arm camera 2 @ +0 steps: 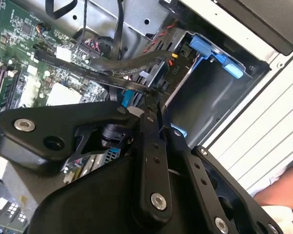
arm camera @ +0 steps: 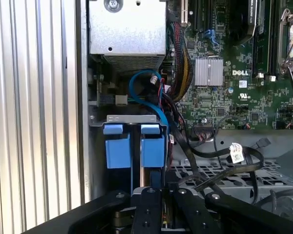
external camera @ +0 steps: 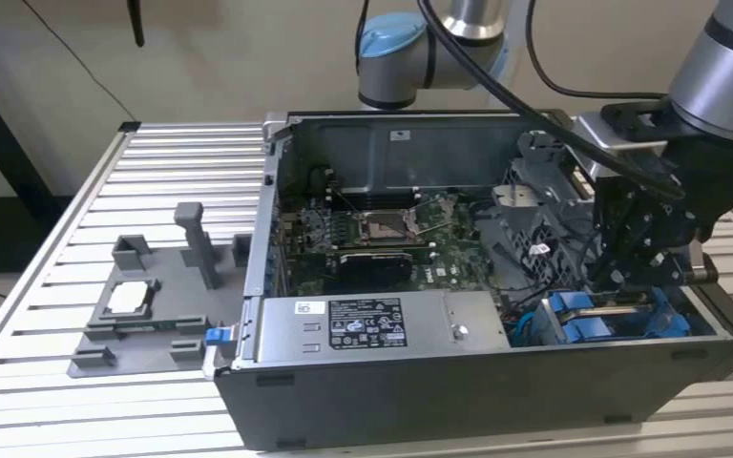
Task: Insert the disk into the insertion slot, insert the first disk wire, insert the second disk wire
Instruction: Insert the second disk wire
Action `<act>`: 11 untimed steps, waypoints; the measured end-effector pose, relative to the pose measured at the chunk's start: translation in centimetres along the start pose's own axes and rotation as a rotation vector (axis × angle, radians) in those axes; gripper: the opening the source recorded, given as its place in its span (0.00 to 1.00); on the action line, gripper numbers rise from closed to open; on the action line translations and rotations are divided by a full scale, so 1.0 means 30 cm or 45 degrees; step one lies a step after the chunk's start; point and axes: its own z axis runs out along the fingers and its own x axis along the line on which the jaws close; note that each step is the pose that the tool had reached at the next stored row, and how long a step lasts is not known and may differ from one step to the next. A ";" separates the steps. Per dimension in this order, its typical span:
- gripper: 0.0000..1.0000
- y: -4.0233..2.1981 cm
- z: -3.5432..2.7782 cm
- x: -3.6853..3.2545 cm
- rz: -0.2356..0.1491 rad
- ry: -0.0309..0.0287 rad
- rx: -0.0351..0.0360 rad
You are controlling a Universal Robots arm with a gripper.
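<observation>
One arm works this station; its end effector (external camera: 630, 286) hangs low inside the open computer case (external camera: 469, 382), at the corner on the exterior view's right. In the second wrist view you see its black fingers (arm camera 2: 151, 146) drawn close together, tips pinched on a flat black wire (arm camera 2: 115, 83); treat the end effector as closed on that wire.

Directly beneath the fingertips lies the insertion slot (arm camera: 132, 122), a dark grey sheet-metal cage with bright blue plastic fittings. Two blue tabs stand side by side at its mouth in the first wrist view. Judge the disk (external camera: 609, 320) to be seated there already: its silver edge shows between the blue carrier parts. The bay's long axis appears to run down into the case, in line with the fingers.

Beyond the bay you find a curved blue cable (arm camera: 146, 95), a bundle of black leads, then the green motherboard (arm camera: 234, 83) with its finned silver heatsink.

Farthest out, a grey moulded fixture (external camera: 150, 305) rests on the ribbed aluminium bench (external camera: 35, 315), right beside the case.
</observation>
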 end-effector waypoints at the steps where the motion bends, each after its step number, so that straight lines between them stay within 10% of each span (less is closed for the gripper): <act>1: 0.16 -0.001 0.001 0.003 0.002 -0.0004 -0.0163; 11: 0.16 -0.036 0.004 0.006 0.005 -0.0022 -0.0339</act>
